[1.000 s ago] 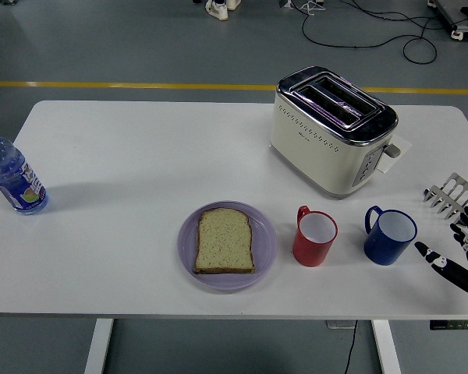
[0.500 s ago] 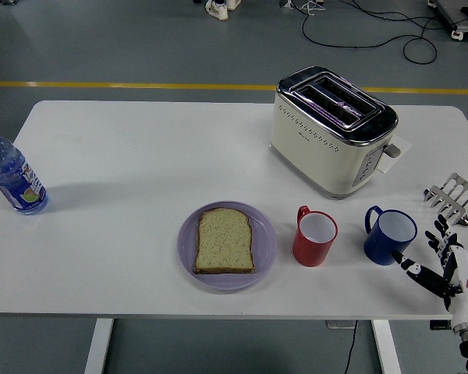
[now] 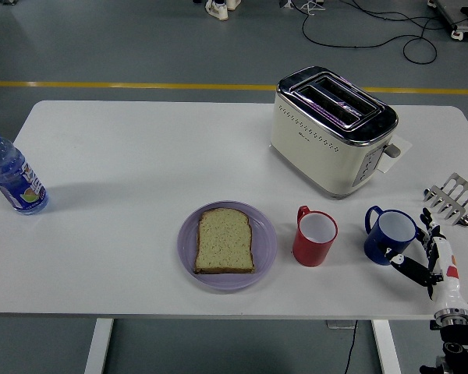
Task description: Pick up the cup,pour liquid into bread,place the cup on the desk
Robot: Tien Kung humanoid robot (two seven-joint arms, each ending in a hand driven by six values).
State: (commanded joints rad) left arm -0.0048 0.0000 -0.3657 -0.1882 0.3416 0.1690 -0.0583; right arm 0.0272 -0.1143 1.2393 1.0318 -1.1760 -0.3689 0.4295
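I see the right hand [image 3: 423,261] at lower right, fingers [image 3: 406,267] spread, holding nothing, thumb tip just beside the blue cup [image 3: 389,235], right of the red cup [image 3: 315,236] on the counter [image 3: 140,156].

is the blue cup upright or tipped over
Upright. The blue cup stands on its base on the table, open mouth up and handle to its left; the right hand is beside it, not holding it.

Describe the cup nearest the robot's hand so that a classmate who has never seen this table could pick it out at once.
Start at the cream toaster at the table's far right. In front of it, towards the near edge, two cups stand side by side, right of the purple plate holding bread. Pick the blue cup, the right-hand one, beside the right hand; its neighbour is the red cup.
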